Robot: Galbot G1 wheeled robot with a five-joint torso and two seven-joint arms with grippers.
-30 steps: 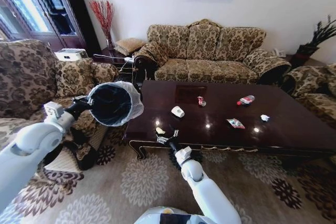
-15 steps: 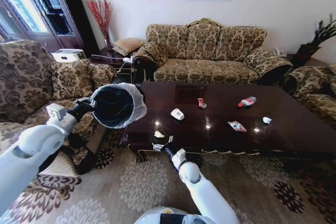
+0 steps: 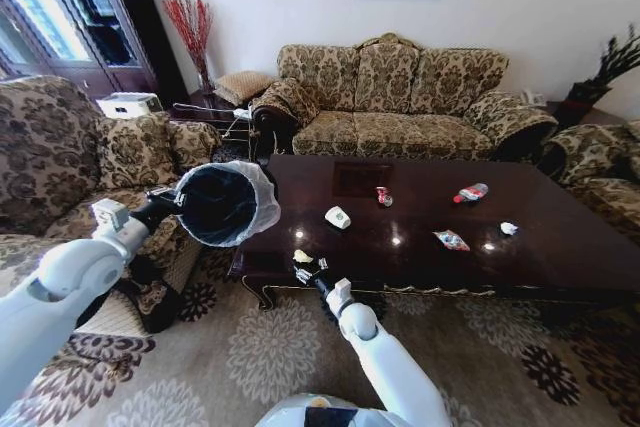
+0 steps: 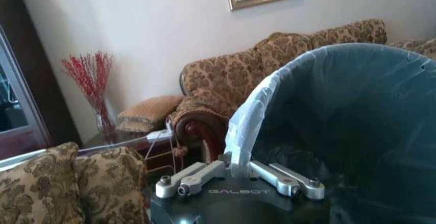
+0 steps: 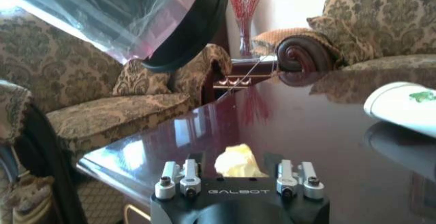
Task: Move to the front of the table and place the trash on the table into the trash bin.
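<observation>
The dark glossy table [image 3: 540, 262] holds the trash: a crumpled yellowish paper [image 3: 302, 256] near its front left corner, a white cup [image 3: 338, 216] on its side, a red-white can [image 3: 383, 195], a bottle with a red label [image 3: 468, 192], a colourful wrapper [image 3: 450, 239] and a white paper bit [image 3: 508, 229]. My right gripper [image 3: 308, 271] is open at the table's edge. In the right wrist view the crumpled paper [image 5: 237, 161] lies between the fingers [image 5: 180, 179]. My left gripper [image 4: 238, 170] is shut on the rim of the trash bin [image 3: 225, 205], held tilted in the air left of the table.
A patterned sofa [image 3: 400, 97] stands behind the table. Armchairs flank it on the left [image 3: 60, 157] and right [image 3: 605, 187]. A side table with a vase of red twigs [image 3: 192, 37] is at the back left. Floral carpet [image 3: 270, 347] lies in front.
The view has shifted a little, so the camera moved. My right gripper has edged left along the table's front until the crumpled paper is between its fingers. The bin stays raised.
</observation>
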